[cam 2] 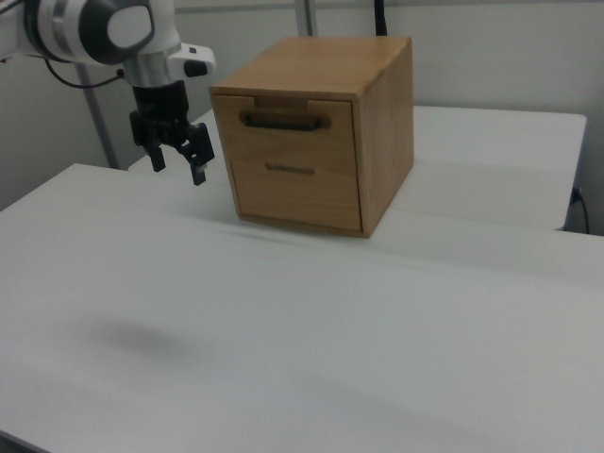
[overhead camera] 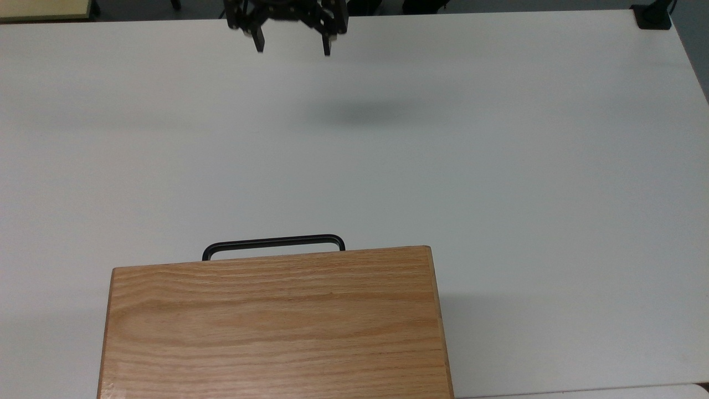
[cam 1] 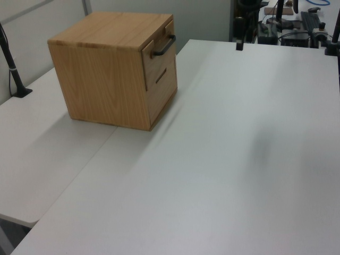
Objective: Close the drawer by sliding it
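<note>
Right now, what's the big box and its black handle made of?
The box looks like light oak-coloured wood with a smooth matte finish: grain lines run across its top. The handle seems to be thin black metal, though painted plastic could look the same.

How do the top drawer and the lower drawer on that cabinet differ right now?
The top drawer carries a thick black bar handle that stands out from its front; the lower drawer has only a short, thin, dark slot cut into its front. The top drawer's front looks shallower than the lower drawer's taller front. Both are light oak, and both sit pushed in, about flush with the cabinet. The pincer hangs open, clear of both.
</note>
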